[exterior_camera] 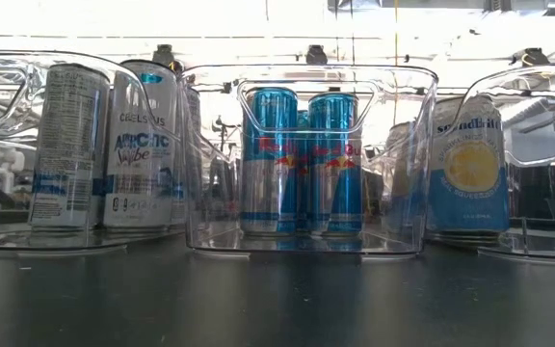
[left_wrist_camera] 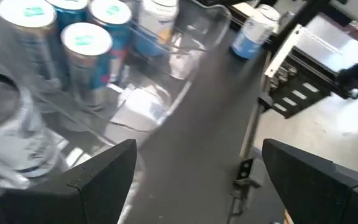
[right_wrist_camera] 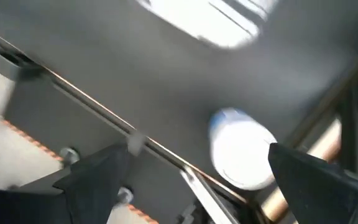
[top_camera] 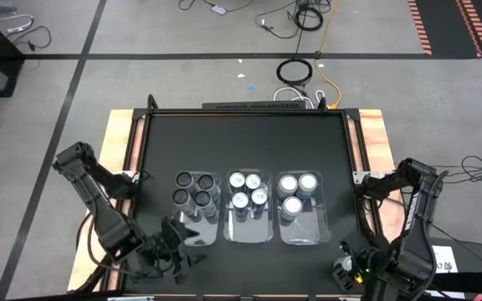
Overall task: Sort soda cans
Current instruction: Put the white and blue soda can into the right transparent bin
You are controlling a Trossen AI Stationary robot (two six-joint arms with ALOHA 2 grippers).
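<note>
Eleven soda cans (top_camera: 192,191) stand sorted in three clear bins (top_camera: 250,232) mid-surface; one stray can (top_camera: 342,269) sits at the near right edge, below the right tool (right_wrist_camera: 188,180), whose fingers are spread and empty; a clumsy descent could tip it off the black surface (top_camera: 241,142); the left tool (left_wrist_camera: 229,177), also spread, hovers just beside the left bin and could bump its wall.

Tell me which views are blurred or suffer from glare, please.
Right wrist view: strongly blurred, the blue-and-white can is only a smear. Left wrist view: softer blur over the cans and the clear bin. Low view: bright backlight washes out the room behind the bins. High view: sharp and evenly lit.
</note>
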